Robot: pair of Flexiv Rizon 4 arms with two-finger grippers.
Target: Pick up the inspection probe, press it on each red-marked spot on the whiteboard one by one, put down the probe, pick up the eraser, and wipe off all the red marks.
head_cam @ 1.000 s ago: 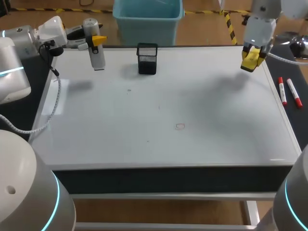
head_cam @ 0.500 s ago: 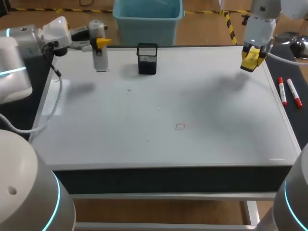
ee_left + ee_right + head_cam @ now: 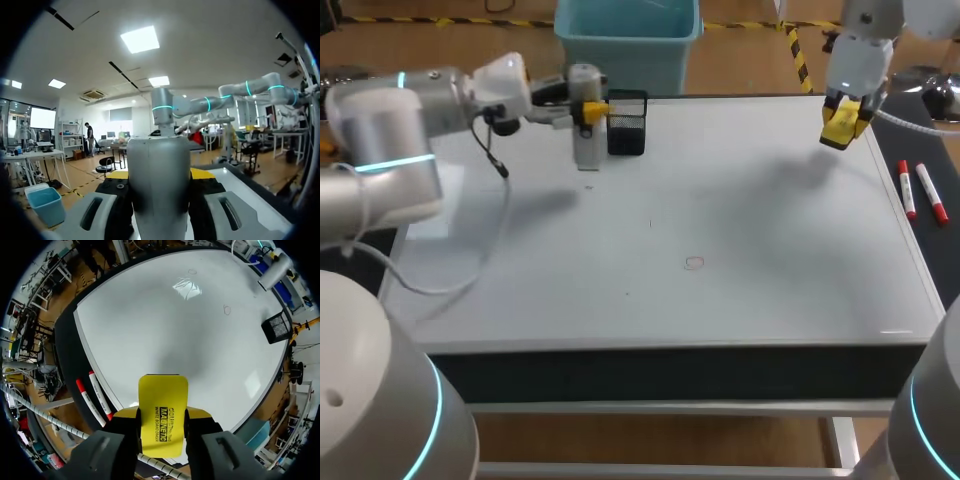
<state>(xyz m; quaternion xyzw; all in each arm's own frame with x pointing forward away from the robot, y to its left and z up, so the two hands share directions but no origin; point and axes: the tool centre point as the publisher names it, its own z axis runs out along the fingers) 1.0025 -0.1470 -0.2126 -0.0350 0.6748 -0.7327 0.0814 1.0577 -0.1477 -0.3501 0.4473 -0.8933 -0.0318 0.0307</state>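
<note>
since the earlier frames our left arm has swung along the board's far edge toward the middle, carrying the probe (image 3: 586, 125) with it. right arm and eraser are unchanged in position.

findings, left side: left gripper (image 3: 588, 108) comes in sideways and pinches the probe near its upper part, one yellow tip on each side. the probe hangs upright, just beside the black mesh holder (image 3: 626, 122) on that holder's left. its shadow lies on the board apart from its lower end. in the left wrist view the probe (image 3: 160, 185) fills the gap of the left gripper (image 3: 160, 174), both yellow tips against its sides.

findings, right side: right gripper (image 3: 844, 118) hangs above the far right corner of the board (image 3: 750, 190), fingers clamped on the yellow eraser (image 3: 842, 122). the right wrist view confirms the eraser (image 3: 163, 412) is gripped from two sides by the right gripper (image 3: 163, 414), well above the board (image 3: 165, 330).

surface: one faint red ring mark (image 3: 694, 263) sits near the board's middle, toward the near edge, well apart from both tools; it also shows in the right wrist view (image 3: 226, 309). two red markers (image 3: 907, 188) (image 3: 931, 192) lie side by side on the dark strip off the board's right edge.
</note>
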